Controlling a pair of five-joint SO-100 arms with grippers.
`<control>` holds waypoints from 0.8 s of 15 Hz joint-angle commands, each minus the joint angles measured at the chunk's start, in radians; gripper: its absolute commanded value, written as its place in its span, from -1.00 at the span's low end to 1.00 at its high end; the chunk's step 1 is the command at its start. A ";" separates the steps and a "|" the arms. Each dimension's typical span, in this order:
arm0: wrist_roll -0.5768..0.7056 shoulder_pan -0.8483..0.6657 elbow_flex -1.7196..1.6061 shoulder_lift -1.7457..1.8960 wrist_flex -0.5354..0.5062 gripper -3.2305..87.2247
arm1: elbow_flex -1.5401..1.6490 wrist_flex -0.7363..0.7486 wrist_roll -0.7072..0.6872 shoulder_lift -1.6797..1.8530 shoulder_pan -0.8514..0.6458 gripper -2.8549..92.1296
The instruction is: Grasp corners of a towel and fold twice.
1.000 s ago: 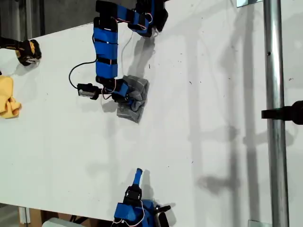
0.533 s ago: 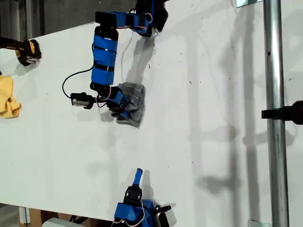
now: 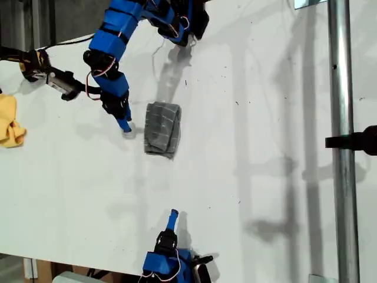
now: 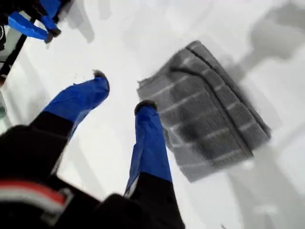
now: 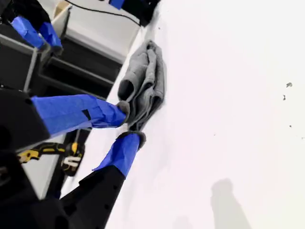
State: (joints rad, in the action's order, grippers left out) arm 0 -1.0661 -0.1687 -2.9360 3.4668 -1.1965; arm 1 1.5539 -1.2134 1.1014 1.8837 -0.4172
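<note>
The grey striped towel (image 3: 162, 128) lies folded into a small thick rectangle on the white table, slightly tilted. It fills much of the first wrist view (image 4: 209, 114), and its corners are in plain view. My first gripper (image 3: 125, 125) hangs just to the exterior view's left of the towel, apart from it. In its own view my first gripper (image 4: 123, 90) is open and holds nothing. My second gripper (image 3: 172, 216) stays at the table's near edge, far from the towel (image 5: 145, 81). Its fingers (image 5: 131, 123) stand a little apart with nothing between them.
A yellow cloth (image 3: 9, 121) and a yellow-black tool (image 3: 35, 62) sit at the exterior view's left edge. A metal pole (image 3: 341, 141) runs down the exterior view's right side. A cable (image 3: 70, 41) trails from the first arm. White table (image 3: 253, 177) surrounds the towel.
My first gripper let go of the towel, rose and swung toward the exterior view's left. The towel now lies flat and folded. The second arm has not moved.
</note>
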 commanded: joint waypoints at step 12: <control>-0.703 -0.035 -0.181 0.008 -0.092 -0.86 | 1.348 -0.202 0.469 1.402 0.202 -0.68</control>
State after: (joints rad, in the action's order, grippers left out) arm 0 -1.4603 -0.1580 -3.1124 3.4699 -1.1812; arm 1 2.9100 -1.4021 1.5923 3.2766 -0.2378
